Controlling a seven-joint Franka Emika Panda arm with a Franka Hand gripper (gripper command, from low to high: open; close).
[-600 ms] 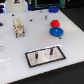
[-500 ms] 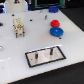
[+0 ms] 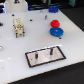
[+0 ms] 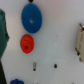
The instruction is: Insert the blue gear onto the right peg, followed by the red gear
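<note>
The blue gear [image 3: 56, 32] [image 4: 31, 18] lies flat on the white table, toward the exterior view's right. The smaller red gear [image 3: 55, 23] [image 4: 26, 43] sits just behind it, close by. Nearer the front stands the black-framed grey plate [image 3: 45, 59] with two thin dark pins. The right peg [image 3: 50, 51] is bare, and so is the left pin [image 3: 38, 55]. The plate and pegs are out of the wrist view. No gripper fingers show in the exterior view. The wrist camera looks down on both gears from high above.
A small beige block-like object [image 3: 19, 26] [image 4: 80, 42] stands on the table at the exterior view's left. Small dark dots [image 4: 34, 65] mark the tabletop. Past the gears, the table edge [image 4: 4, 35] meets a dark surround. Dark and blue shapes [image 3: 52, 9] lie along the far edge.
</note>
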